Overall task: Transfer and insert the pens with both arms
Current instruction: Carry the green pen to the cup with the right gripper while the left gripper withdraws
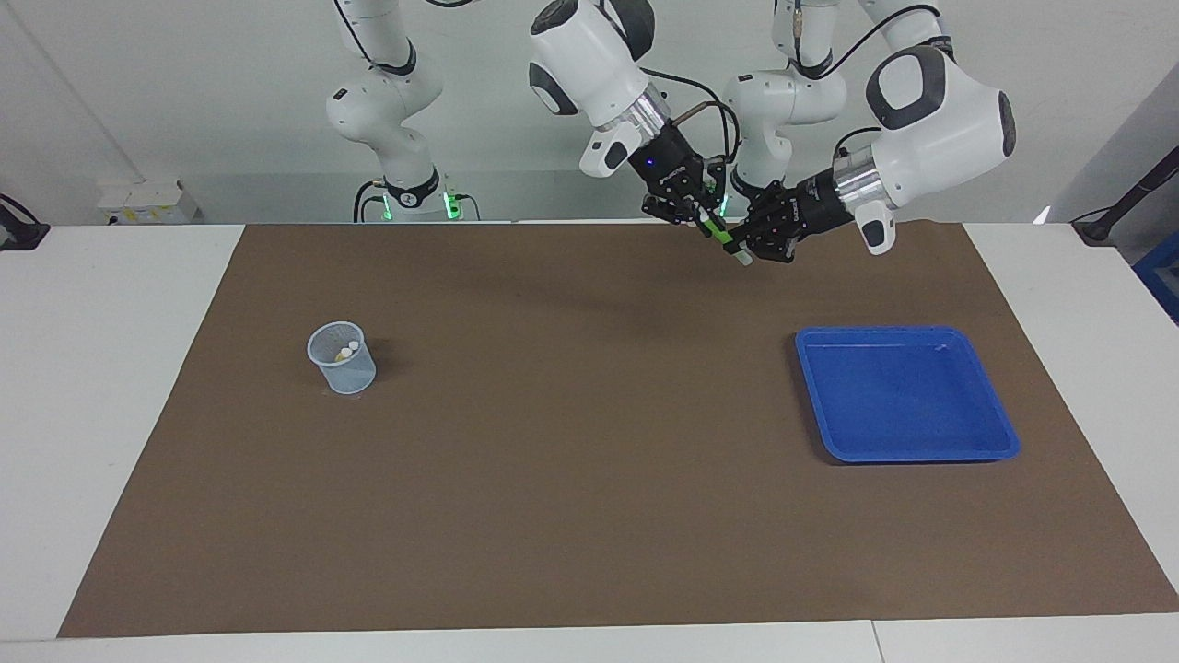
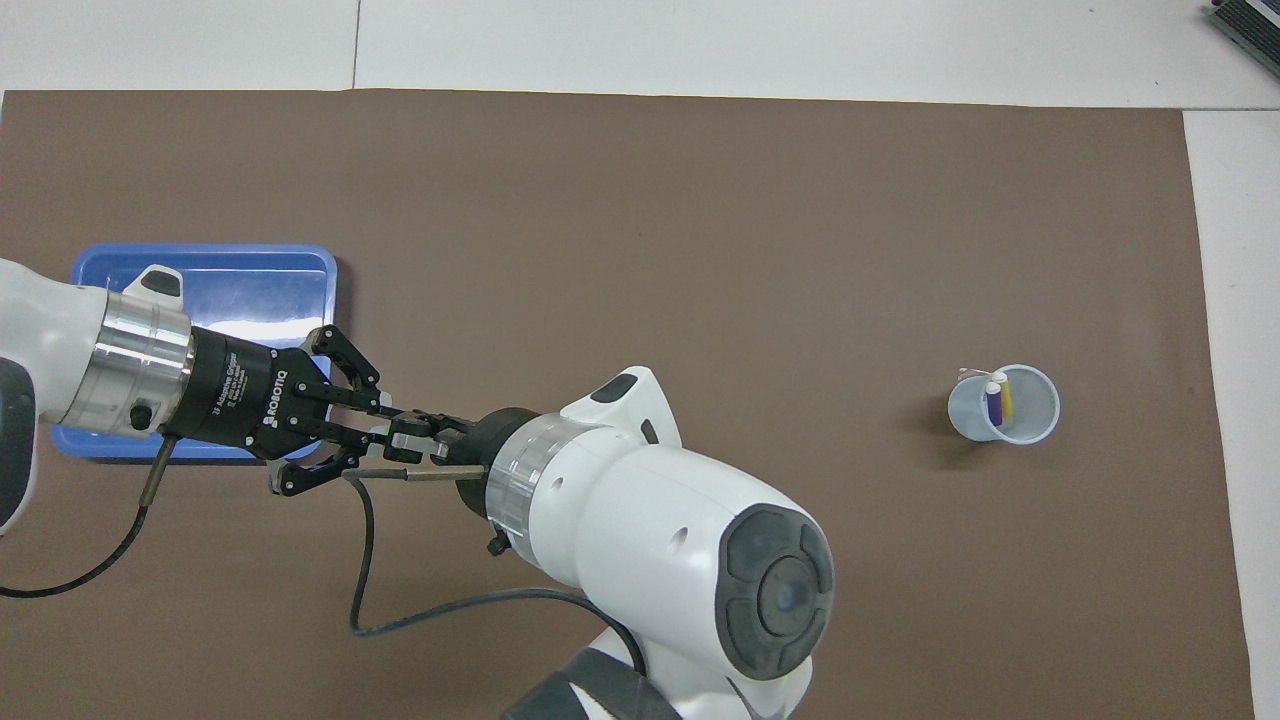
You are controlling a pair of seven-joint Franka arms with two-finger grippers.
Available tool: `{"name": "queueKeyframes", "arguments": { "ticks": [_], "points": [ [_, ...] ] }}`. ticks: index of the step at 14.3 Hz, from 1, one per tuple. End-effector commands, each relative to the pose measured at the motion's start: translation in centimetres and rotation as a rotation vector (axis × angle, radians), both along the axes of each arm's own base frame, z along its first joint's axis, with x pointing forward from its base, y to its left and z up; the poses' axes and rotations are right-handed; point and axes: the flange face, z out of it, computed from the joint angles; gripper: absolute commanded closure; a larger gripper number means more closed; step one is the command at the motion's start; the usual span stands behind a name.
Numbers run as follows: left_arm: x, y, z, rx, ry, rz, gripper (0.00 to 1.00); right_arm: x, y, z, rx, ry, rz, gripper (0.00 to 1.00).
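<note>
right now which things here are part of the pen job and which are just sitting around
Part of the job:
- green pen, up in the air between both pincers
- right pincer, shut on the green pen
- left pincer, at the pen's other end
- purple pen and yellow pen, in the cup

Just there:
- blue tray
- brown mat

A green pen (image 1: 717, 233) with a whitish end is seen; a blue tray (image 1: 999, 433), a pale translucent cup (image 1: 348, 372) and a plain brown mat (image 1: 571, 460) are shown.
</note>
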Motion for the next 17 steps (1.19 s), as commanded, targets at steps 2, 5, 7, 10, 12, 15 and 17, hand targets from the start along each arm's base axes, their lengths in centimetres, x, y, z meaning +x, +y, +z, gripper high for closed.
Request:
{"name": "queueKeyframes", "arguments": {
  "ticks": [2, 5, 7, 10, 12, 15, 17],
  "points": [
    [-1.6, -1.0, 1.1, -0.017, -0.016, -0.018, 0.0, 0.7, -0.8, -0.6, -0.108, 0.001, 0.05, 1.0],
    [-1.6, -0.7, 1.2, -0.018, -0.063, -0.064, 0.0, 1.4, -3.6, 0.0, -0.25, -0.006, 0.122, 1.0],
    [-1.2, 0.4, 1.0, 0.059, -0.1, -0.091, 0.0, 2.1, -7.0, 0.0, -0.343, 0.031, 0.232, 1.0],
    [-0.9, 2.0, 0.4, 0.22, -0.176, -0.188, 0.0, 3.2, -14.2, 0.3, -0.56, 0.053, 0.406, 1.0],
    [-0.1, 3.6, 0.2, 0.289, -0.225, -0.192, 0.0, 4.8, -19.9, -0.6, -0.679, 0.056, 0.575, 1.0],
    [1.4, 8.4, 1.2, 0.325, -0.257, -0.089, 0.0, 7.2, -27.3, -1.4, -0.8, 0.052, 0.747, 1.0],
    [1.8, 10.3, 2.0, 0.33, -0.268, -0.05, 0.0, 7.5, -31.4, -2.8, -0.887, 0.036, 0.892, 1.0]
  ]
}}
